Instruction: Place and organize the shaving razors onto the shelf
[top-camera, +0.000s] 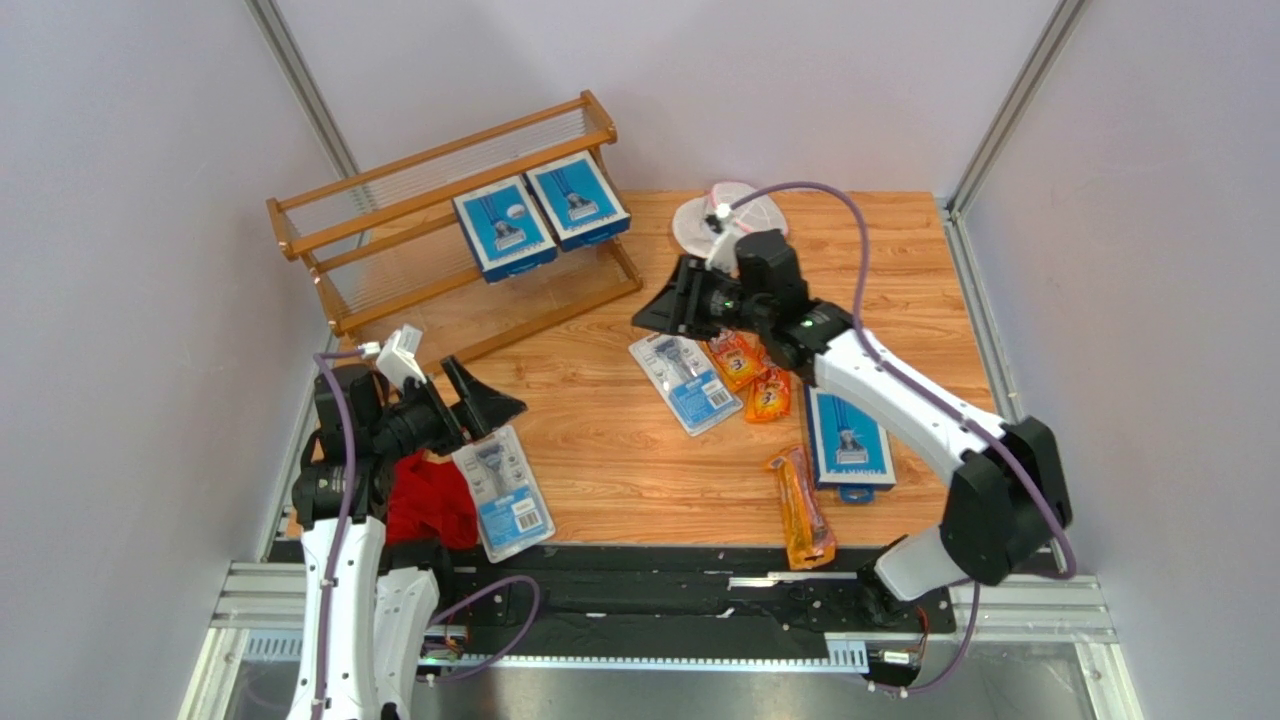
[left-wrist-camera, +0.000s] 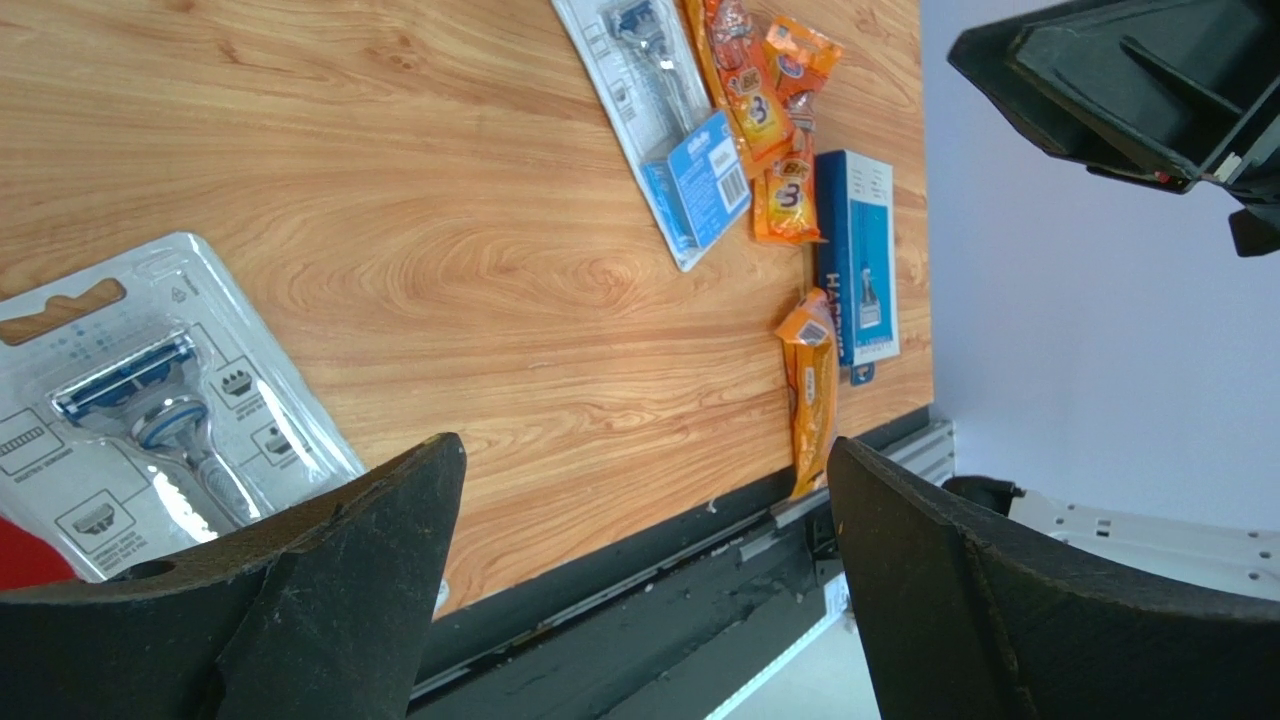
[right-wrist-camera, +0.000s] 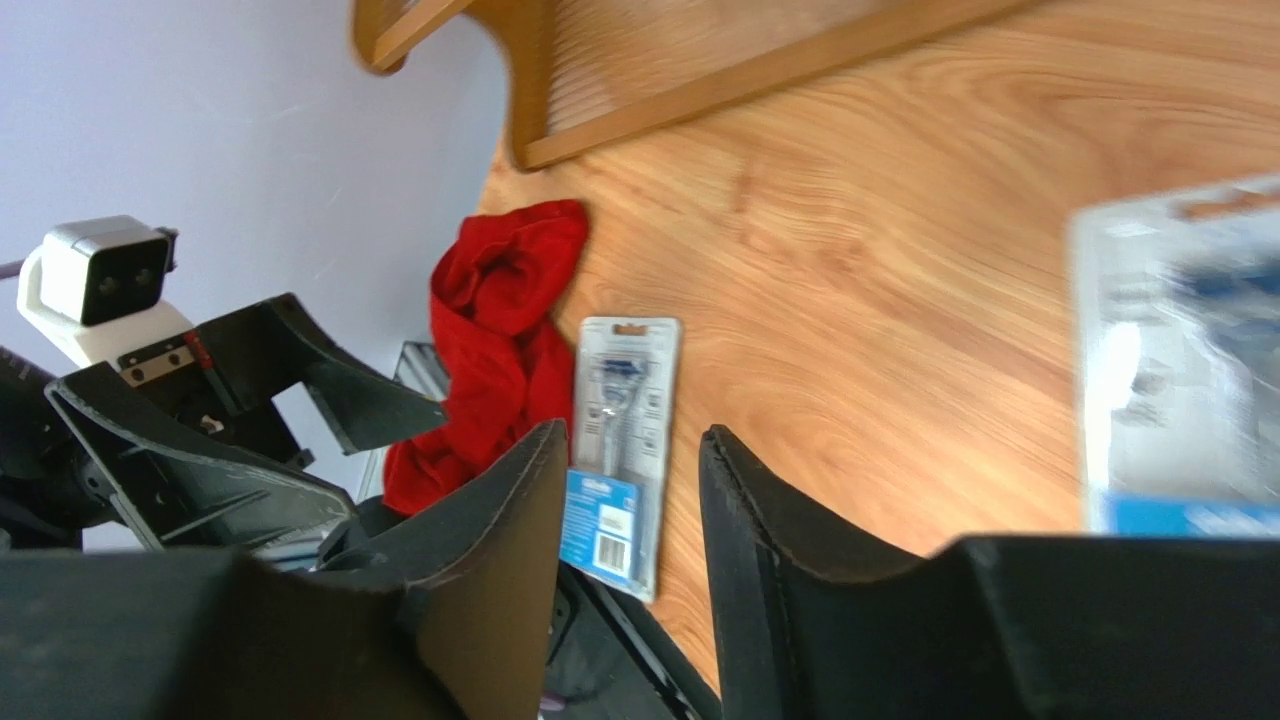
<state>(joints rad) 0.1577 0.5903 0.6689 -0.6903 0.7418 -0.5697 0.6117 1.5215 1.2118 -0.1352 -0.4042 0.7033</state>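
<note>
Brown wooden two-tier shelf (top-camera: 451, 225) at the wooden table's (top-camera: 601, 465) 11 o'clock corner, two flat blue razor boxes (top-camera: 505, 228) seemingly on its upper tier; bare board between the grippers. Left gripper (top-camera: 489, 405), spread wide, empty: clear blister razor pack (top-camera: 504, 488) at its 6 o'clock. Right gripper (top-camera: 661, 308), narrowly parted, empty: second blister pack (top-camera: 684, 380) at 5 o'clock

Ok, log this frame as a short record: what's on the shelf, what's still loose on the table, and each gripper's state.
on shelf: left blue box, right blue box, side by side
loose razors: centre blister pack, left blister pack, table blue box, three orange bags
non-task items: red cloth, white pouch
left gripper: open, empty, by left blister pack
right gripper: narrowly open, empty
</note>
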